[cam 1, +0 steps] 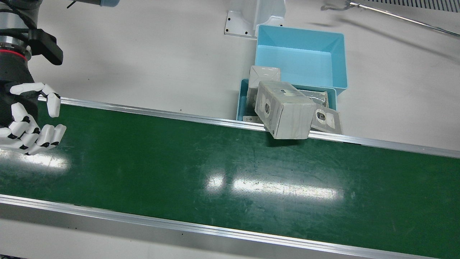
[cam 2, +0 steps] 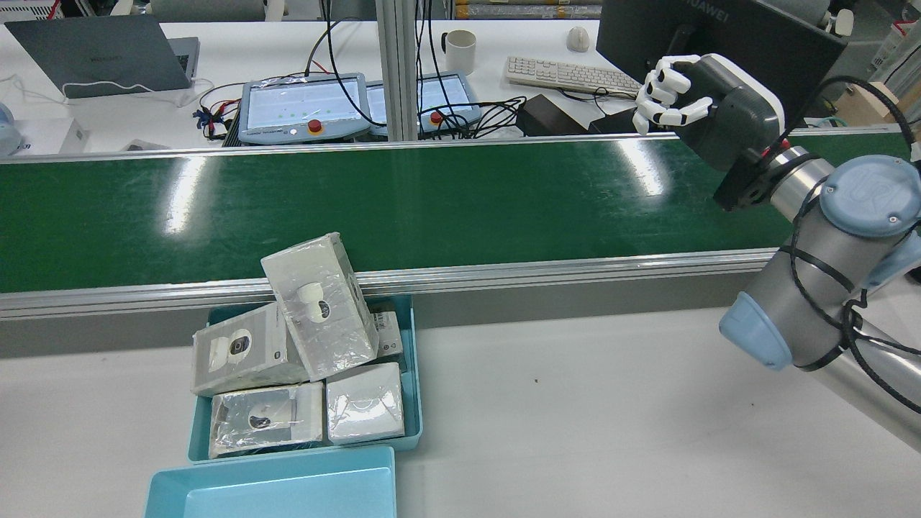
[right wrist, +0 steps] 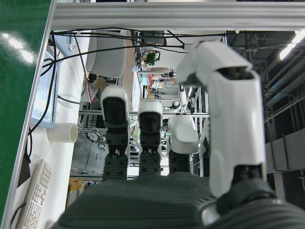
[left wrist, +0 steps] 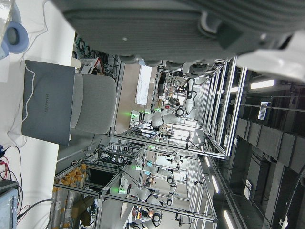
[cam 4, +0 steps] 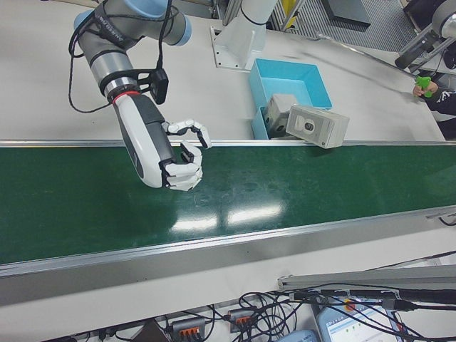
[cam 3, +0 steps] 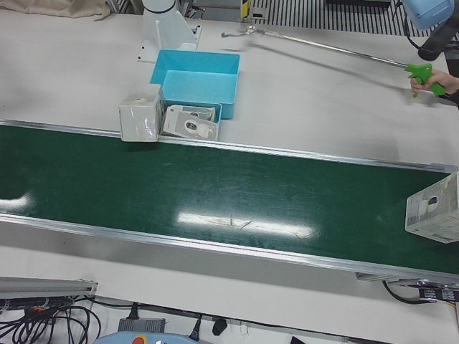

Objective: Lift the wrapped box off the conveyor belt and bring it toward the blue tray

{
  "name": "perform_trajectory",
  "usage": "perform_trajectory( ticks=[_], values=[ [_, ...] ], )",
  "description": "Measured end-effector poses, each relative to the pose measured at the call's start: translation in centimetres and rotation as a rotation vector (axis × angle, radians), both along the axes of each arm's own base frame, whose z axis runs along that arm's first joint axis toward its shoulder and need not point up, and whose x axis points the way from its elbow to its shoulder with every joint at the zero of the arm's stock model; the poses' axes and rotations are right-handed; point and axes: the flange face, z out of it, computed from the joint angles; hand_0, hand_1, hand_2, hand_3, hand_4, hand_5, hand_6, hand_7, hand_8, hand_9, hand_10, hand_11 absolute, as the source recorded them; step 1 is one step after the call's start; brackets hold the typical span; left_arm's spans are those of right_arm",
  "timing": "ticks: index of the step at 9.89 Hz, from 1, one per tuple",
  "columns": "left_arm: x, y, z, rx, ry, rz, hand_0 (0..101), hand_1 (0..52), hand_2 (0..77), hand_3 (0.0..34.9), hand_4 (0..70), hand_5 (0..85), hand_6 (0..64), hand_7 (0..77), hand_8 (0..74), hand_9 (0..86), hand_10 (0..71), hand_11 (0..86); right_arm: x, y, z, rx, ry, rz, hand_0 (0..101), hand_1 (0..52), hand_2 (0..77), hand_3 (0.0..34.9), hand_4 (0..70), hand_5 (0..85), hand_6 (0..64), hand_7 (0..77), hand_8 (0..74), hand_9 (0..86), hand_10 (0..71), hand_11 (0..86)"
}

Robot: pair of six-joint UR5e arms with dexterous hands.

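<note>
Belt point(cam 1: 222, 180) lies bare along most of its length; we see open passage there. One wrapped box point(cam 3: 433, 209) sits at its far end. Another box point(cam 1: 284, 109) tilts over the belt's rail, blocking the crammed small tray point(cam 2: 411, 374). Big blue tray point(cam 1: 336, 61) is open.

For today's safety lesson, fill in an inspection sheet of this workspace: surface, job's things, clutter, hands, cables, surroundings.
Surface: green conveyor belt, glossy with light glare.
Job's things: one wrapped box rides the belt at its far end; blue tray full of boxes, the top box tilted over the belt rail; a second, empty tray beside it.
Clutter: nothing seen on the table.
Hands: right hand above the belt, fingers curled, holding nothing; left hand wide open.
Cables: tangle near the control pendants.
Surroundings: laptop, keyboard, mug on the desk beyond.
</note>
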Motion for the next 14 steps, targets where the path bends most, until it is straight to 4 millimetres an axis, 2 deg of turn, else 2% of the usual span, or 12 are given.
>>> perform_trajectory(
  ticks=[1,2,3,4,5,6,7,8,9,10,13,14],
  values=[
    [0.0,0.0,0.0,0.0,0.0,0.0,0,0.0,0.5,0.0,0.0,1.1,0.0,0.5,0.0,0.0,0.5,0.0,-0.3,-1.4,1.4,0.028,-0.031,-0.019,53,12.5,53.5,7.0,69.8,69.8,55.1,70.9,49.6,56.2,52.9,48.0],
    [0.0,0.0,0.0,0.0,0.0,0.0,0,0.0,0.5,0.0,0.0,1.1,0.0,0.5,0.0,0.0,0.0,0.0,-0.4,-2.3,2.0,0.071,-0.06,-0.041,52,9.3,49.6,0.9,69.8,69.8,62.7,66.5,63.3,70.9,66.0,63.3],
    [0.0,0.0,0.0,0.0,0.0,0.0,0,0.0,0.5,0.0,0.0,1.1,0.0,0.0,0.0,0.0,0.0,0.0,-0.4,-2.8,1.9,0.109,-0.081,-0.056,52,19.1,38.7,0.8,64.4,62.2,61.1,70.9,58.4,65.4,61.1,58.9],
    [0.0,0.0,0.0,0.0,0.0,0.0,0,0.0,0.5,0.0,0.0,1.1,0.0,0.0,0.0,0.0,0.0,0.0,-0.1,-3.0,1.7,0.132,-0.09,-0.066,52,19.6,25.1,0.7,56.2,54.0,56.2,66.5,51.3,56.7,54.0,49.6],
    [0.0,0.0,0.0,0.0,0.0,0.0,0,0.0,0.5,0.0,0.0,1.1,0.0,0.0,0.0,0.0,0.0,0.0,0.1,-3.0,1.7,0.144,-0.092,-0.078,50,17.5,18.5,5.8,38.7,35.5,40.4,46.4,33.3,36.0,34.4,30.5],
    [0.0,0.0,0.0,0.0,0.0,0.0,0,0.0,0.5,0.0,0.0,1.1,0.0,0.0,0.0,0.0,0.5,0.0,0.3,-2.9,2.0,0.144,-0.089,-0.089,50,17.5,18.5,5.8,38.7,35.5,40.4,46.4,33.3,36.0,34.4,30.5],
    [0.0,0.0,0.0,0.0,0.0,0.0,0,0.0,0.5,0.0,0.0,1.1,0.0,0.0,0.5,0.0,0.5,0.0,0.5,-2.7,2.5,0.138,-0.089,-0.096,50,17.5,17.5,10.4,30.0,26.7,32.7,39.8,22.4,26.7,24.0,20.7],
    [0.0,0.0,0.0,0.0,0.0,0.0,0,0.0,0.5,0.0,0.0,1.1,0.0,0.0,0.0,0.0,0.5,0.0,0.7,-2.6,2.9,0.132,-0.089,-0.099,50,17.5,17.5,14.5,16.4,20.7,24.5,31.6,10.4,16.9,12.5,10.4],
    [0.0,0.0,0.0,0.0,0.0,0.0,0,0.0,0.5,0.0,0.0,1.1,0.0,0.5,0.0,0.0,0.5,0.0,0.8,-2.5,3.1,0.129,-0.089,-0.1,50,17.5,17.5,18.7,8.2,24.0,14.2,20.2,0.0,7.1,0.0,1.6],
    [0.0,0.0,0.0,0.0,0.0,0.0,0,0.0,0.5,0.0,0.0,1.1,0.0,0.0,0.5,0.0,0.5,0.0,0.9,-2.5,3.2,0.128,-0.088,-0.099,50,17.5,15.8,23.8,10.4,24.0,3.8,21.8,0.0,6.0,0.0,1.6],
    [0.0,0.0,0.0,0.0,0.0,0.0,0,0.0,1.1,0.0,0.0,1.1,0.0,0.0,0.0,0.0,0.0,0.0,1.0,-2.6,2.9,0.122,-0.085,-0.098,50,16.4,15.8,24.2,12.0,24.0,3.3,22.9,0.0,6.0,0.0,1.6],
    [0.0,0.0,0.0,0.0,0.0,0.0,0,0.0,0.5,0.0,0.0,1.1,0.0,0.0,0.0,0.0,0.5,0.0,1.0,-2.8,2.5,0.114,-0.082,-0.097,50,16.4,16.4,24.8,13.6,25.6,5.5,24.0,0.0,5.4,0.0,1.6]
  ],
)
